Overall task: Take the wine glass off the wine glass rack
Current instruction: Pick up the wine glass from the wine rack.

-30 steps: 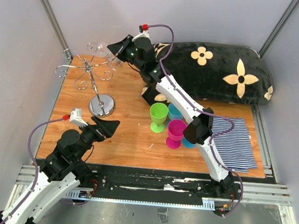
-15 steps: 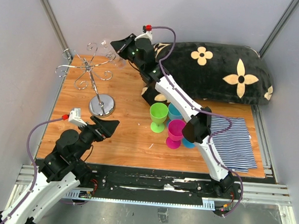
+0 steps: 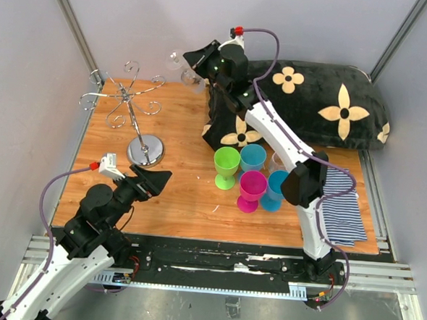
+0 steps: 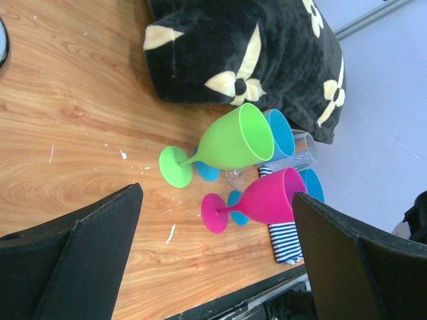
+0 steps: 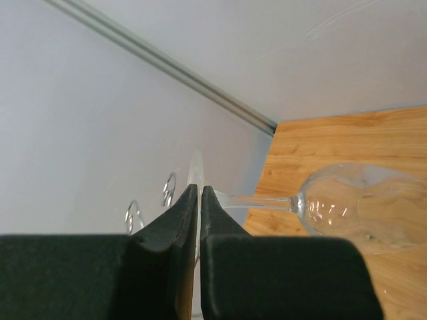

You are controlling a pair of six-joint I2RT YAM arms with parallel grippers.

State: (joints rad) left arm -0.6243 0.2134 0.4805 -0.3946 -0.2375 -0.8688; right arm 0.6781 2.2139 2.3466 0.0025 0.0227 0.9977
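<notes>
The wine glass rack is a silver wire stand with a round chrome base, at the table's back left. Its hook arms look empty. My right gripper is to the right of the rack, raised, and shut on the clear wine glass. In the right wrist view the fingers pinch the glass's thin foot, with the stem and bowl sticking out to the right. Two rack curls show behind. My left gripper is open and empty near the front left, and also shows in the left wrist view.
Green, pink and two blue plastic goblets stand mid-table, with a clear cup among them. A black flowered pillow lies at the back right and a striped cloth at the right. The cell walls are close behind the rack.
My right gripper has moved right and back, away from the rack's hooks, carrying the wine glass with it. The left arm has not moved.
</notes>
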